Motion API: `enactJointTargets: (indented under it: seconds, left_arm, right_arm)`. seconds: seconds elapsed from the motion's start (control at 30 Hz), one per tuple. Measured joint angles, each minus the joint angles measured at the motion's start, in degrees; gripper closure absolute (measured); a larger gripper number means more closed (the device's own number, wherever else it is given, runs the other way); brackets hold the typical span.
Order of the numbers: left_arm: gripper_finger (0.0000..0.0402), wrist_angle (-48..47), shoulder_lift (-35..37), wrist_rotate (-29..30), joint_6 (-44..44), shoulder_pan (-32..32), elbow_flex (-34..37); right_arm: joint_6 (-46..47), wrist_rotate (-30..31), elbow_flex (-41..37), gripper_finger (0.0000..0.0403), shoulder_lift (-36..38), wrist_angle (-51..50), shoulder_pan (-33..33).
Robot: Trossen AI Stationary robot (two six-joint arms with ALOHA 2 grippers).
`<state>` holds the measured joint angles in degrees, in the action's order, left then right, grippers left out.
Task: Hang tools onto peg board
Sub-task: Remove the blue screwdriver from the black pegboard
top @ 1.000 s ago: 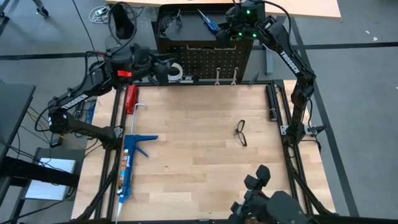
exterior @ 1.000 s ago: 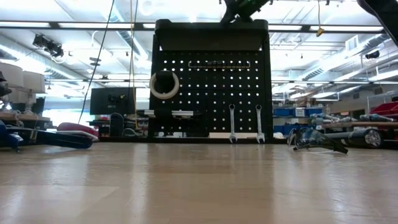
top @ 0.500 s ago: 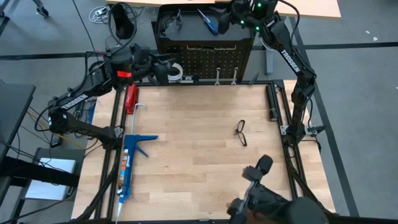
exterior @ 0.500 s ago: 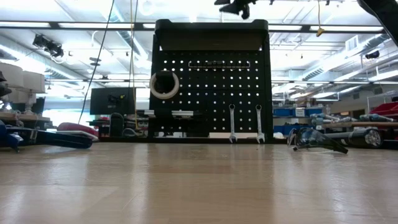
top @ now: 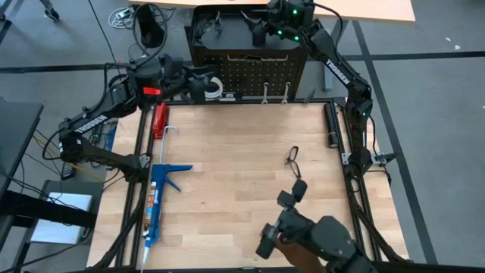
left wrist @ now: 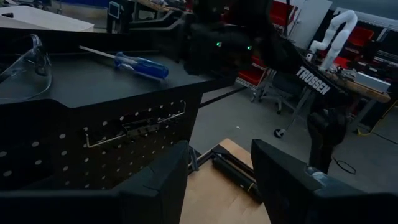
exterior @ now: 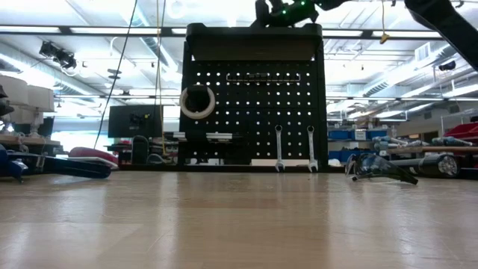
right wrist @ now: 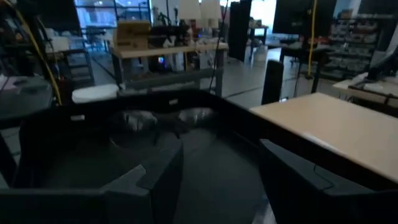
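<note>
screwdriver [top: 251, 22], blue-handled and lying on the peg board [top: 250, 70] top shelf (long axis slanted), is found just beside the right gripper [top: 261, 29], whose fingers are spread empty; left gripper [top: 206, 85] is parted, farther off.

White lettering "TROSSEN" on the forearm of the right arm [left wrist: 309, 81], read in the left wrist view; the same white lettering shows on that arm [top: 336, 72] from above, running lengthwise along the dark link between wrist and elbow. A similar white word on the forearm of the left arm [top: 94, 122] in the high view, too small to make out with certainty. A red patch on the left arm near its wrist [top: 151, 90] carries no readable marking. The blue caulking gun [top: 156, 203] bears a printed label, illegible. No other texts, numbers or signs can be read.
</note>
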<state>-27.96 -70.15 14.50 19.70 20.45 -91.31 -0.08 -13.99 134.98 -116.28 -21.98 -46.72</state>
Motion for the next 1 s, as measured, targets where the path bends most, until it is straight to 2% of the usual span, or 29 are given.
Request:
enactJointTargets:
  seconds: [0.4,0.7,0.87,1.0]
  left_arm:
    - [0.0220,-0.1,0.0,0.0,-0.1,0.0,0.0]
    - [0.0220,-0.2,0.0,0.0,-0.2,0.0,0.0]
    - [0.0220,-0.2,0.0,0.0,-0.2,0.0,0.0]
    - [0.0220,-0.2,0.0,0.0,-0.2,0.0,0.0]
  right_arm:
    - [-2.7,2.6,0.2,0.0193,-0.5,-6.4,0.7]
    - [-3.9,2.6,0.0,0.0193,0.1,-5.7,0.5]
    - [-5.9,3.0,-0.1,0.0195,1.8,-0.4,1.3]
    - [-4.6,3.3,0.0,0.0202,2.6,-0.1,1.2]
